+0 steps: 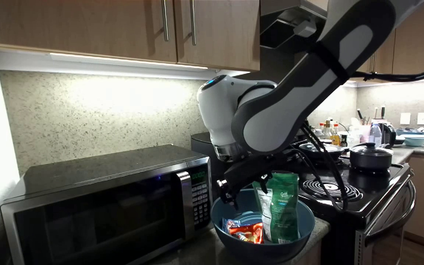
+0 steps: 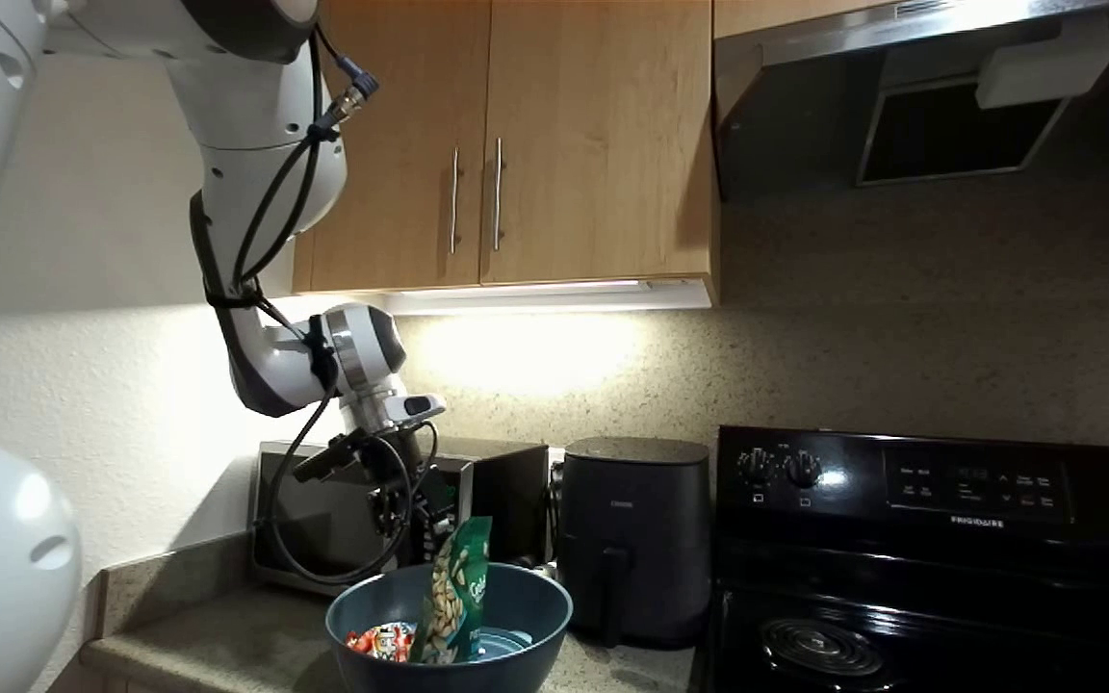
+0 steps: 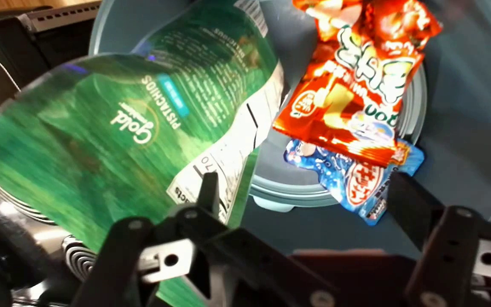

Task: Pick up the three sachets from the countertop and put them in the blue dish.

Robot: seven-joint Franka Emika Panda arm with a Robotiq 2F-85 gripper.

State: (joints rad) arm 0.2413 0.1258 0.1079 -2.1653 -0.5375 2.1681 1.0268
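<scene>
A green pouch stood nearly upright in the blue dish, at left in the wrist view; upper right, an orange packet overlapped a blue sachet

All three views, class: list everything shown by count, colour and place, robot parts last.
Dish: one, blue, on the countertop
Pouch: one, green, standing in the dish
Upper sachet: one, red-orange, in the dish
Lower sachet: one, blue, partly under the upper
Lid-like disc: one, greyish, in the dish
Microwave: one, black, on the countertop
Stove: one, black, beside the countertop
Air fryer: one, black, beside the stove
Lidded pots: two, dark, on the stove
Hood: one, dark, above the stove
Cabinets: several, light wood, overhead
Bottles, bowls: several, mixed, beyond the stove
Arm: one, white and grey, above the dish
Gripper: one, black, open above the dish
</scene>
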